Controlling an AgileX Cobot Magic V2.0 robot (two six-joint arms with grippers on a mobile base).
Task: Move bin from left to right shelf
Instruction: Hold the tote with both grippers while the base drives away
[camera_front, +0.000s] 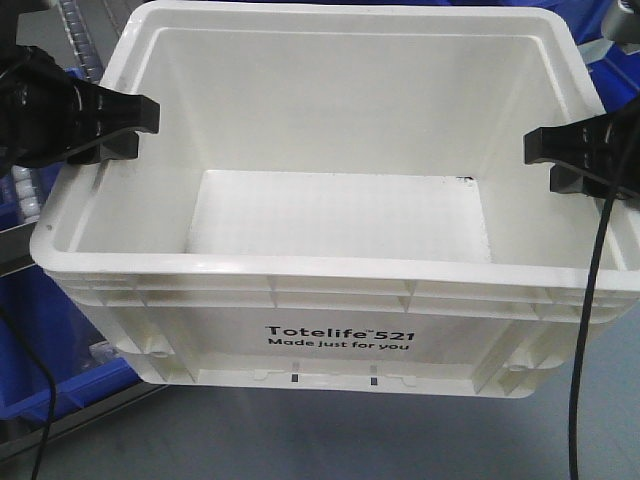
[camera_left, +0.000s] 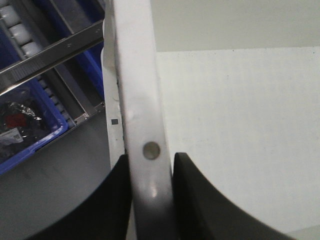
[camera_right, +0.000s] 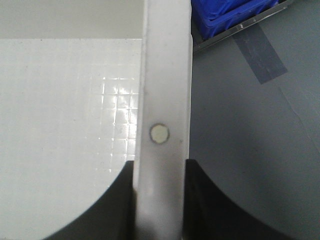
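Facing us, nearest: the bin (camera_front: 340, 340) turns its front wall to us, black print "Totelife 521 Made just for you" low on it; we see nothing inside it.
Under the bin: a grey surface (camera_front: 300, 440); we cannot tell whether the bin rests on it or hangs above it.
Left gripper (camera_front: 138, 125): pinching the bin's left rim, one finger outside the wall, one inside.
Right gripper (camera_front: 545, 160): clamped on the right rim the same way.
Beside the left wall: a blue bin (camera_left: 35, 147) holding bagged items, below a metal rail (camera_left: 50, 55).
Farther off: white rollers (camera_left: 22, 32) on our left; another blue bin (camera_right: 225, 15) past the right wall.
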